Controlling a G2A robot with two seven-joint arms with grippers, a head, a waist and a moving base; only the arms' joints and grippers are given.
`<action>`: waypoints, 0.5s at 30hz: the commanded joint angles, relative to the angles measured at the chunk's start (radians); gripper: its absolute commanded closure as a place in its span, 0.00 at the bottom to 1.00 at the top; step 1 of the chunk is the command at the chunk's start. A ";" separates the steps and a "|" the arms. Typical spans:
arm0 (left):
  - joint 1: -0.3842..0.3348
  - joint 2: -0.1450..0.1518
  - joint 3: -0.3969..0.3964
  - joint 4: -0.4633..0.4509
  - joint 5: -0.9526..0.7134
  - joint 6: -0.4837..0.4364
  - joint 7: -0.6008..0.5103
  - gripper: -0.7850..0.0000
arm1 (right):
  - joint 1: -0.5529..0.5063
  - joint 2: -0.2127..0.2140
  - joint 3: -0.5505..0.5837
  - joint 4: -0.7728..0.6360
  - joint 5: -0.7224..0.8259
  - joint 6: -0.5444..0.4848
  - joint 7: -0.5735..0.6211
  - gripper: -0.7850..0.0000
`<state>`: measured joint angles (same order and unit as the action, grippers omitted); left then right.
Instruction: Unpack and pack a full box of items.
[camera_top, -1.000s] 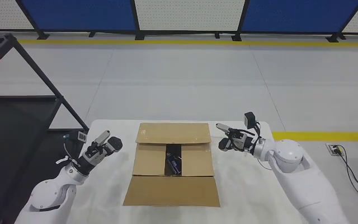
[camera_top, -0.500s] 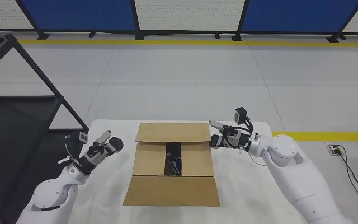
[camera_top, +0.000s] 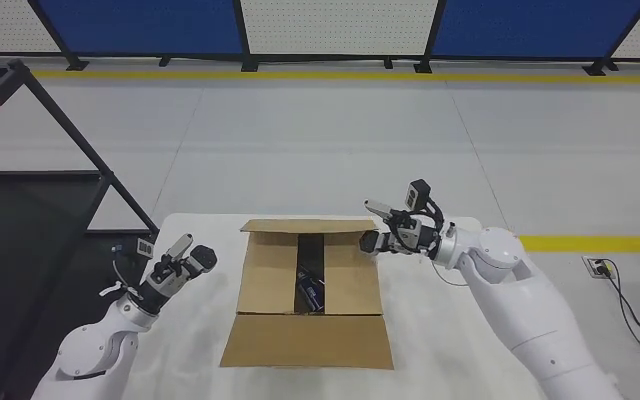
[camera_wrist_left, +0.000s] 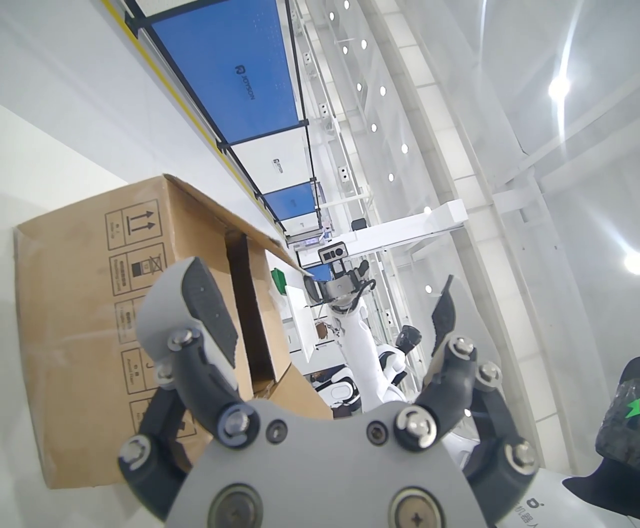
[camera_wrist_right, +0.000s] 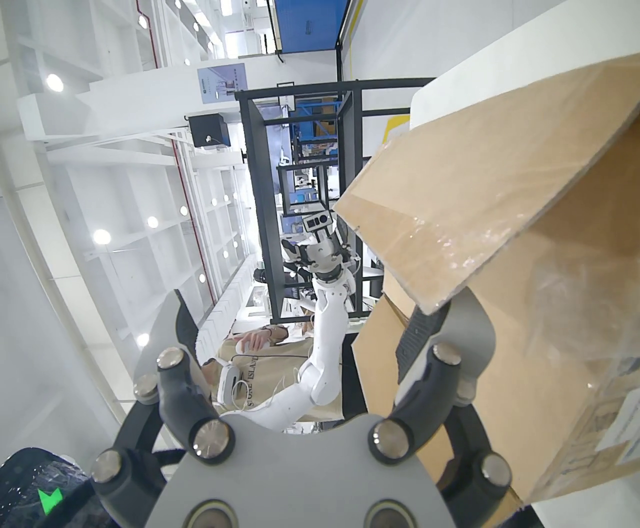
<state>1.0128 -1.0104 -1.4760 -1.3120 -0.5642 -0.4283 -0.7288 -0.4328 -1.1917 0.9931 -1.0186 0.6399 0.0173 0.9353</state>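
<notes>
A brown cardboard box (camera_top: 310, 285) stands in the middle of the white table (camera_top: 430, 330). Its two side flaps lie nearly closed, and a dark item (camera_top: 312, 290) shows in the gap between them. The near flap (camera_top: 305, 342) is folded out flat. My right gripper (camera_top: 372, 228) is open at the box's far right corner, one finger (camera_wrist_right: 425, 330) under the edge of the raised far flap (camera_wrist_right: 475, 200). My left gripper (camera_top: 190, 252) is open and holds nothing, a little apart from the box's left side (camera_wrist_left: 100, 300).
A black metal rack (camera_top: 60, 180) stands off the table's left end. Bare tabletop lies on both sides of the box. Beyond the table's far edge is white floor with a yellow line (camera_top: 320, 74).
My right gripper has moved left to the box's far right corner, and the far flap has tilted up from lying flat. The left arm has barely moved.
</notes>
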 joint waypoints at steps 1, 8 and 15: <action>0.004 -0.001 -0.001 0.001 -0.004 -0.003 -0.001 0.00 | 0.009 -0.009 -0.010 0.003 0.000 -0.011 -0.051 0.00; 0.019 -0.004 -0.005 0.000 -0.013 -0.009 0.005 0.00 | 0.033 -0.045 -0.049 -0.002 -0.024 -0.053 -0.265 0.00; 0.028 -0.007 -0.010 -0.002 -0.021 -0.014 0.006 0.00 | 0.080 -0.079 -0.097 0.016 -0.089 -0.044 -0.410 0.00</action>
<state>1.0403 -1.0172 -1.4859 -1.3134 -0.5844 -0.4413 -0.7223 -0.3618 -1.2666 0.9040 -1.0110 0.5571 -0.0377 0.5314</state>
